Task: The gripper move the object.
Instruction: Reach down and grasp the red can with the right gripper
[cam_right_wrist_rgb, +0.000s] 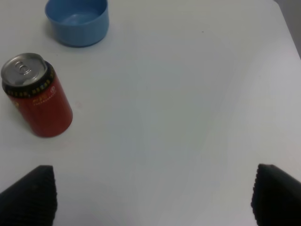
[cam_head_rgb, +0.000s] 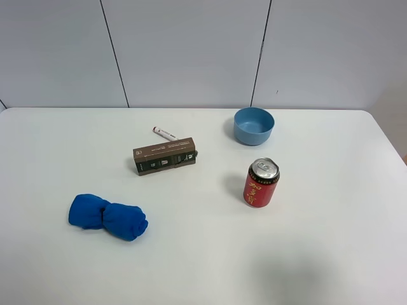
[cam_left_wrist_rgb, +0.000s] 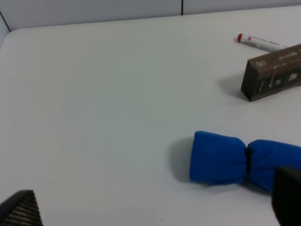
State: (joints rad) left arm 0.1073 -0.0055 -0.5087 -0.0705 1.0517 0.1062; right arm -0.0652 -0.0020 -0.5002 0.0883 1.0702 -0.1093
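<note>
The red drink can (cam_head_rgb: 262, 183) with gold markings and a silver pull-tab top stands upright on the white table (cam_head_rgb: 318, 241), right of centre. It also shows in the right wrist view (cam_right_wrist_rgb: 38, 96). My right gripper (cam_right_wrist_rgb: 153, 195) is open and empty; its black fingertips (cam_right_wrist_rgb: 28, 195) stand wide apart, short of the can and apart from it. My left gripper (cam_left_wrist_rgb: 153, 207) is open and empty, with a blue rolled cloth (cam_left_wrist_rgb: 240, 159) just ahead of one fingertip (cam_left_wrist_rgb: 287, 195). Neither arm shows in the exterior view.
A blue bowl (cam_head_rgb: 254, 126) stands behind the can and also shows in the right wrist view (cam_right_wrist_rgb: 77, 20). A brown box (cam_head_rgb: 165, 156) lies at centre with a white marker (cam_head_rgb: 165, 133) behind it. The blue cloth (cam_head_rgb: 108, 216) lies at front left.
</note>
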